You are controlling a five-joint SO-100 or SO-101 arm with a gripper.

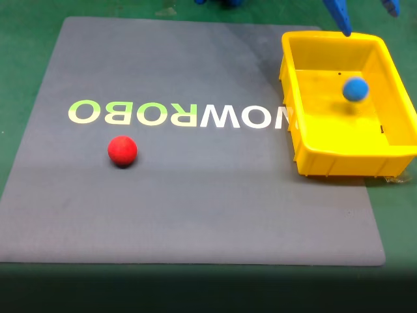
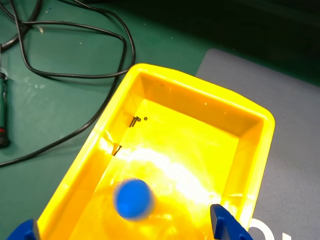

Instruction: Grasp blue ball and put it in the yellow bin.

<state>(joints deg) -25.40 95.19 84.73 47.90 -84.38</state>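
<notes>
Here the blue ball [image 1: 355,89] is dropping into the yellow bin [image 1: 306,45], free of the gripper [image 1: 365,16], and its outline is looking slightly blurred in both views. In the fixed view the bin is resting at the right edge of the grey mat [image 1: 195,215], partly overhanging onto the green table [image 1: 26,78], with the ball dropping toward the far right part of its interior. Two blue fingers [image 1: 340,16] are hanging over the bin's far rim at the top of that view, set apart with nothing between them. In the wrist view the ball [image 2: 133,199] is dropping toward the glossy floor of the bin [image 2: 200,92], and the blue fingertips [image 2: 227,225] are showing at the bottom corners, spread wide on either side of it and not touching it. A few small dark specks, perhaps screws [image 2: 135,121], are lying against the bin's left wall there. Out on the mat, a red ball [image 1: 122,150] is resting well to the left, just near of the pale lettering [image 1: 176,115] printed across the mat. In the wrist view black cables [image 2: 75,75] are looping over the table to the left of the bin.
</notes>
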